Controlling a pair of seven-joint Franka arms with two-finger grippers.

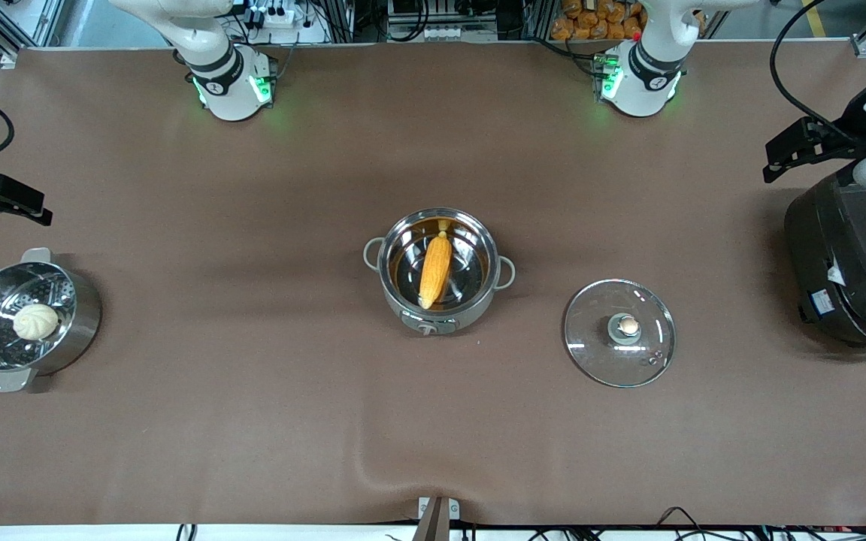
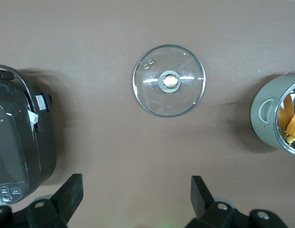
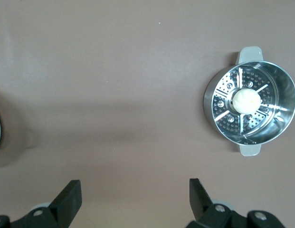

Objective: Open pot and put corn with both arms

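The steel pot (image 1: pixel 474 308) stands open in the middle of the table. The yellow-orange corn (image 1: pixel 435 269) lies inside it. The glass lid (image 1: pixel 591 353) with its copper-coloured knob lies flat on the table beside the pot, toward the left arm's end. My left gripper (image 1: pixel 773 159) is open and empty, up in the air by the rice cooker. In the left wrist view (image 2: pixel 137 190) it looks down on the lid (image 2: pixel 185 97), with the pot (image 2: pixel 263 116) and corn (image 2: pixel 292 123) at the edge. My right gripper (image 1: pixel 4 210) (image 3: pixel 135 192) is open and empty, above the table near the steamer pot.
A large black rice cooker (image 1: pixel 854 255) (image 2: pixel 19 137) stands at the left arm's end. A steel steamer pot (image 1: pixel 87 315) (image 3: pixel 280 85) holding a white bun (image 1: pixel 35 321) (image 3: pixel 245 100) stands at the right arm's end.
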